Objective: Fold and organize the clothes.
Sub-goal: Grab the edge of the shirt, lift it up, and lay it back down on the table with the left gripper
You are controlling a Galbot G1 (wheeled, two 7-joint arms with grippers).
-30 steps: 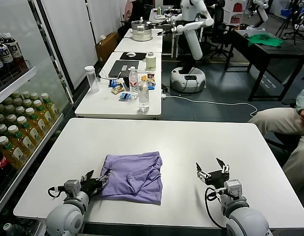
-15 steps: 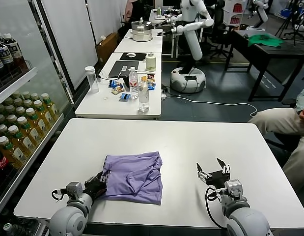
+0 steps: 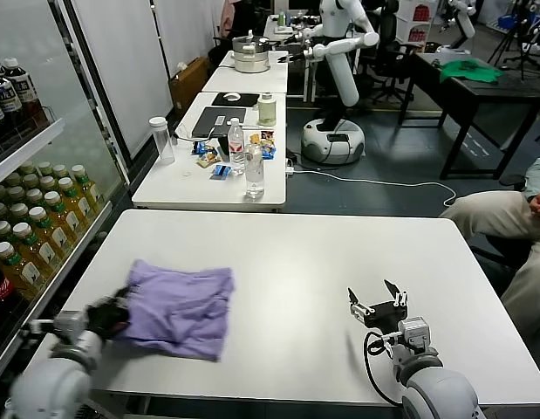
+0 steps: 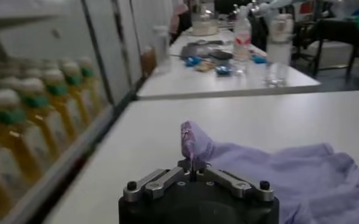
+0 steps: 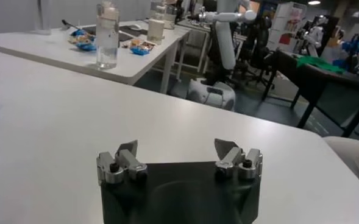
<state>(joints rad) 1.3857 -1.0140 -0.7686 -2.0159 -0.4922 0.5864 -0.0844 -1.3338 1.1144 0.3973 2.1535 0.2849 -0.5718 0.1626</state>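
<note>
The white table [image 3: 339,262] carries everything at work here, and the folded lavender T-shirt [image 3: 178,307] lies on its left half, close to the left edge and toward the near edge, well apart from the right side. The left gripper [image 3: 108,316] sits at the shirt's left end, just inside the table's left edge; in the left wrist view its jaws are pinched tight on a small raised peak of purple fabric [image 4: 191,145], with the rest of the shirt spreading away across the tabletop. The right gripper [image 3: 379,305] rests near the near edge on the right half, its fingers [image 5: 126,159] spread wide with nothing between them, and bare tabletop lies between it and the shirt. Beyond the far edge stands a second white table [image 3: 191,179] with a clear water bottle [image 3: 255,170], a smaller bottle [image 3: 237,146], a tall white cup [image 3: 162,138] and scattered snack packets [image 3: 210,160]. Along the table's left side runs a glass-fronted cooler [image 3: 34,218] stocked with yellow drink bottles. Compared with a second ago, the shirt has slid from the table's middle toward the left edge, dragged along with the left gripper, which was then open beside it; the right gripper has not moved.
</note>
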